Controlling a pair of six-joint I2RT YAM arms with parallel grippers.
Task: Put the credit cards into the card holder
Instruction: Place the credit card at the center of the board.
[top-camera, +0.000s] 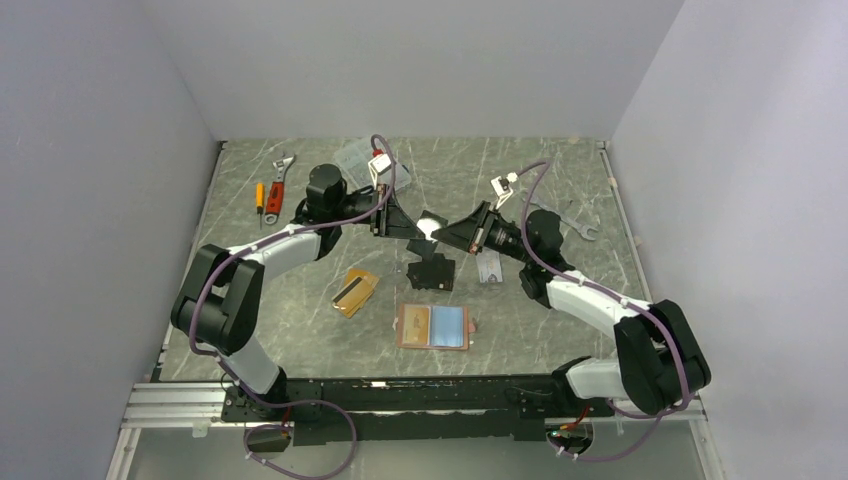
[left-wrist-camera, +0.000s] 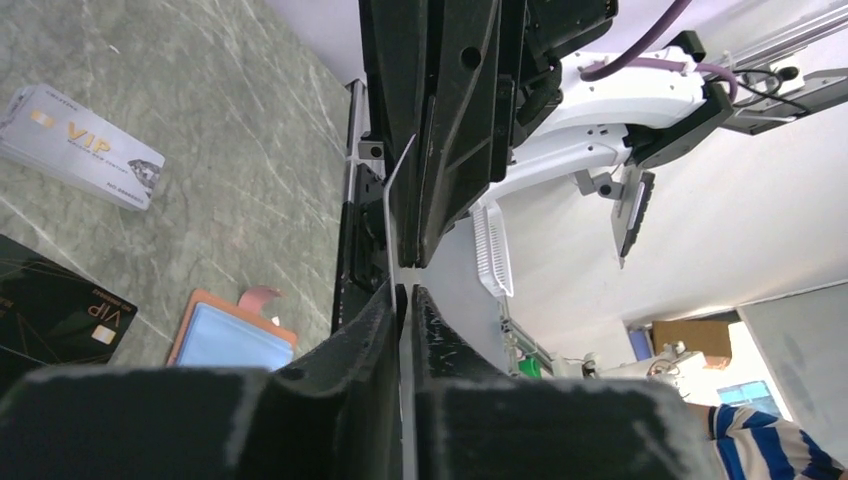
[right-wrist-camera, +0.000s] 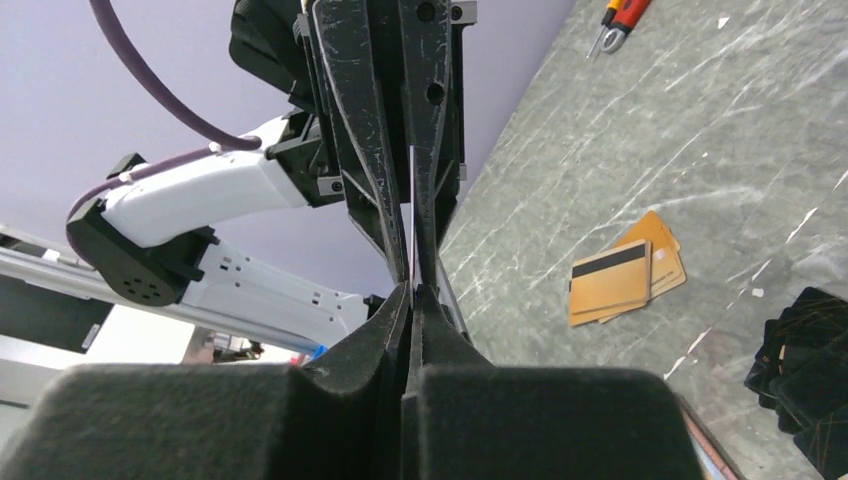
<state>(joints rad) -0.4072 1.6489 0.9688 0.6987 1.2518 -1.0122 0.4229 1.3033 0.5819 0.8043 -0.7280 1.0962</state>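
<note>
At the bottom of the top view the two arm bases sit on the rail. Just above them the card holder (top-camera: 436, 327) lies open and flat on the grey marbled table (top-camera: 300, 330), pale-blue inside up, with its snap tab on the right. Up and to the left of it, a small stack of orange-gold cards (top-camera: 356, 291) rests on the table, the top one showing a dark stripe. Straight above the holder lie black cards (top-camera: 431, 271), and just to their right a silver-grey card (top-camera: 489, 266) marked VIP. Over these, at the centre of the frame, both arms meet tip to tip above the table. The left gripper (left-wrist-camera: 403, 298) comes in from the left and the right gripper (right-wrist-camera: 411, 292) from the right. Each is clamped onto the same black card (top-camera: 431, 224), which is held flat between them. Both wrist views show its thin edge pinched in the near fingers and running up into the opposite jaws. Further back, at the upper left, a yellow screwdriver (top-camera: 260, 197) lies beside an orange-handled adjustable wrench (top-camera: 278, 183). A clear plastic box (top-camera: 357, 156) sits near the back edge, partly behind the left arm, and a steel spanner (top-camera: 572, 222) lies at the right.
</note>
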